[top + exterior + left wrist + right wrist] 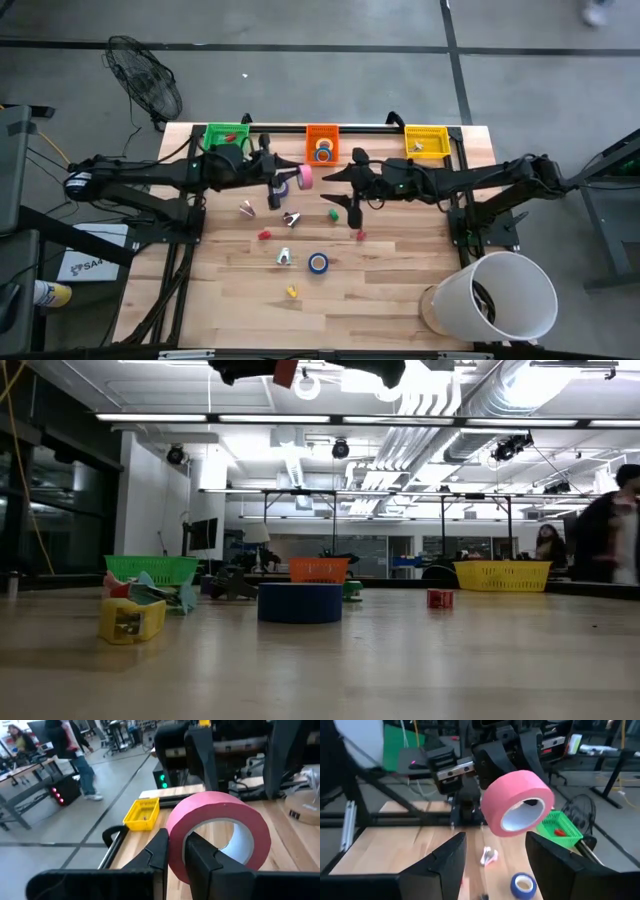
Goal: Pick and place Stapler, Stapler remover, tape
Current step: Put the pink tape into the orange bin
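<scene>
Left gripper (296, 178): fingers clenched on the rim of the pink tape roll (215, 832), held up off the table beside the orange bin (321, 143).
Right gripper (495, 865): fingers spread, grasping nothing, facing the roll.
Risk: the pinch caught only one wall (a thin edge), so the roll could twist loose and drop among the pieces on the table (400, 270).

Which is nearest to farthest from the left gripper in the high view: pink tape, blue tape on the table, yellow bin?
1. Pink tape: clamped in the left gripper.
2. Blue tape: on the table's middle, toward the near edge.
3. Yellow bin: back right corner.
</scene>
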You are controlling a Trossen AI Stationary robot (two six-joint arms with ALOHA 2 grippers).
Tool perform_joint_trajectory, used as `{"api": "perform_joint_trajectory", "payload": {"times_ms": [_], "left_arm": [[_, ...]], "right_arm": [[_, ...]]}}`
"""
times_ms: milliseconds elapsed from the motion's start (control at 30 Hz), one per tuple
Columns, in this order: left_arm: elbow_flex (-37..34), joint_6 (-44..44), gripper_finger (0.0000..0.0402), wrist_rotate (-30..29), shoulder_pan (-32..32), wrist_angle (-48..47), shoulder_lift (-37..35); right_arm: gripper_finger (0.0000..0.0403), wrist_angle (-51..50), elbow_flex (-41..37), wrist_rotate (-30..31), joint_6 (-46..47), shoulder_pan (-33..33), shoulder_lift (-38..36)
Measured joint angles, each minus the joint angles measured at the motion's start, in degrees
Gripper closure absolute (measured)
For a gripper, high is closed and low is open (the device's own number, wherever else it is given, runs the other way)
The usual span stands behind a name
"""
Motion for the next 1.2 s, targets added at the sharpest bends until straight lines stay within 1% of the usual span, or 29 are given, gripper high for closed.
{"api": "perform_joint_trajectory", "payload": {"times_ms": [233, 333, 400, 533, 633, 767, 933, 1067, 1200], "left_arm": [[0.1, 1.5, 0.0365, 2.6, 0.6, 3.2, 1.0], [0.0, 1.5, 0.0365, 2.9, 0.6, 2.5, 1.5], [0.0, 1.5, 0.0365, 2.9, 0.6, 3.8, 2.1], [0.0, 1.6, 0.0365, 2.9, 0.6, 6.8, 3.4], [0.0, 1.7, 0.0365, 2.5, 0.6, 6.7, 3.8], [0.0, 2.7, 0.0365, 1.5, 0.6, 6.8, 4.3], [0.0, 4.2, 0.0364, 1.4, 0.6, 6.8, 4.3], [0.0, 4.3, 0.0364, 1.8, 0.6, 6.8, 4.4], [0.0, 6.4, 0.0363, 1.4, 0.6, 6.6, 4.4]], "right_arm": [[0.0206, 7.8, 0.0, 2.2, 0.1, 0.0, 4.3], [0.0206, 11.4, 0.0, 1.6, 0.1, 0.0, 5.7], [0.0206, 13.8, 0.0, 0.6, 0.1, 0.0, 6.4], [0.0206, 15.6, 0.0, -0.1, 0.5, 0.0, 7.6], [0.0214, 15.7, 0.0, -0.2, 0.6, 0.0, 7.6], [0.0248, 15.4, -0.1, -0.6, 0.9, 0.0, 7.6], [0.0315, 14.5, -0.1, -0.9, 3.8, -0.2, 7.6], [0.0364, 14.0, 0.0, -3.9, 6.0, -0.9, 7.6], [0.0365, 13.7, 0.0, -8.2, 9.4, -2.7, 7.6]]}}
